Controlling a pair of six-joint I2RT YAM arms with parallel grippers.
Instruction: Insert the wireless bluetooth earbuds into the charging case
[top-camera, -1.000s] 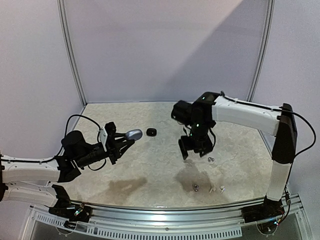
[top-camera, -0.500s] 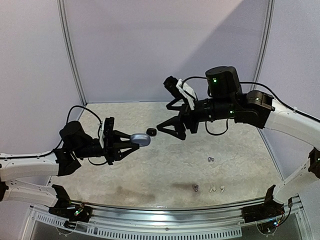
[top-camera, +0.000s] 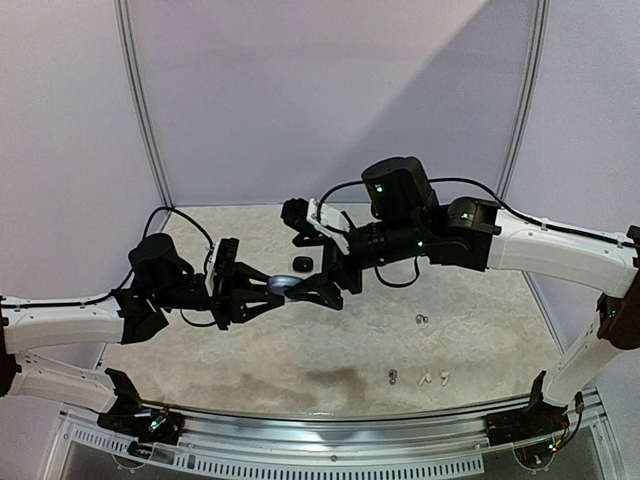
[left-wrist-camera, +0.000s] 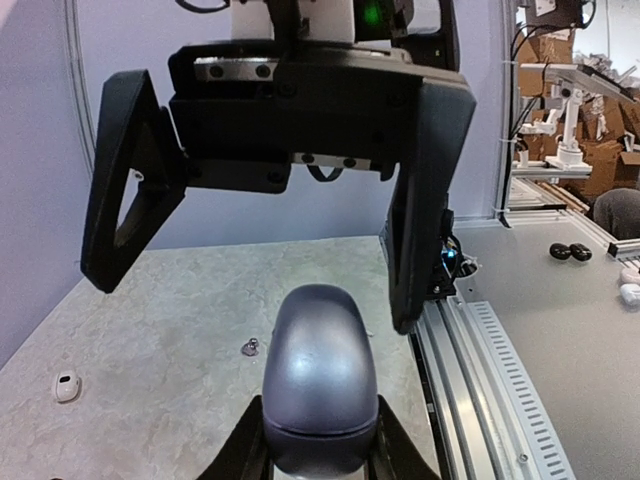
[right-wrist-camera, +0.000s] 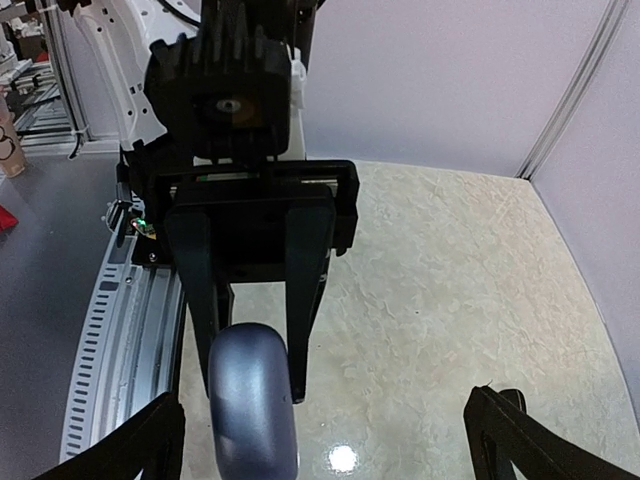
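From above, the left gripper is clamping a glossy grey-blue oval charging case in mid-air. Tiny earbuds are lying on the mottled table, so none appears inserted. In the left wrist view, the right gripper is facing the case, jaws spread wide. In the right wrist view, the case is looking closed, so opening it is likely the next step.

Closed bluish charging case held aloft; earbuds lie scattered below.

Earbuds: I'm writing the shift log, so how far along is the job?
Done: the case is picked up; the earbuds lie loose on the table. In hand: the left gripper holds the closed case in the air, with the open right gripper facing it. Left: open the case and insert the earbuds.
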